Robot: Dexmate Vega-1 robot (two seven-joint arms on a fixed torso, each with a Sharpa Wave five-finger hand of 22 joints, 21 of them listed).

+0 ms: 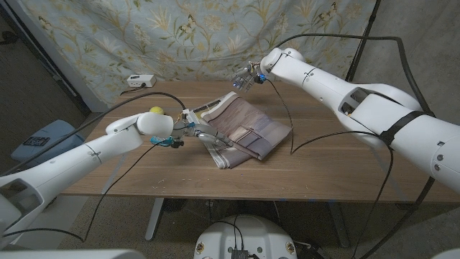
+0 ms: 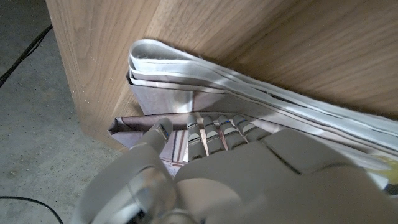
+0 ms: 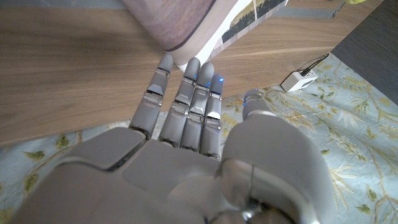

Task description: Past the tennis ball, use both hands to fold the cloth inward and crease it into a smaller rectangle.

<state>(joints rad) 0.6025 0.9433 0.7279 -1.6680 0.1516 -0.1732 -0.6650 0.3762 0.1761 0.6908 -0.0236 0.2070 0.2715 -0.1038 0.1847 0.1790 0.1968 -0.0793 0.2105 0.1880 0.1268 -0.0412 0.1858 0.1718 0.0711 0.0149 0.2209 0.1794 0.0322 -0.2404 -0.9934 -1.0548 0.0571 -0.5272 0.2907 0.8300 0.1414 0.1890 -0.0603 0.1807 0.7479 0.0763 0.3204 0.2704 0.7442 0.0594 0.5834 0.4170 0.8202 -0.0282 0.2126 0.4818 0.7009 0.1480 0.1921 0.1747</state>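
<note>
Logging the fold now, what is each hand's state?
Left hand: fingers spread, pressing on the folded striped brown cloth, gripping nothing.
Right hand: open, fingers straight, above the cloth's far corner.

You have the folded cloth [image 1: 241,129] on the middle of the table [image 1: 330,173], the tennis ball [image 1: 155,111] to its left behind your left hand [image 1: 198,132], which touches the cloth's left edge, and your right hand [image 1: 244,78] above its far corner.

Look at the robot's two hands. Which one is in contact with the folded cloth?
The left hand, its fingers pressing on the cloth's near-left edge. The right hand hovers above the far corner, apparently clear of it.
</note>
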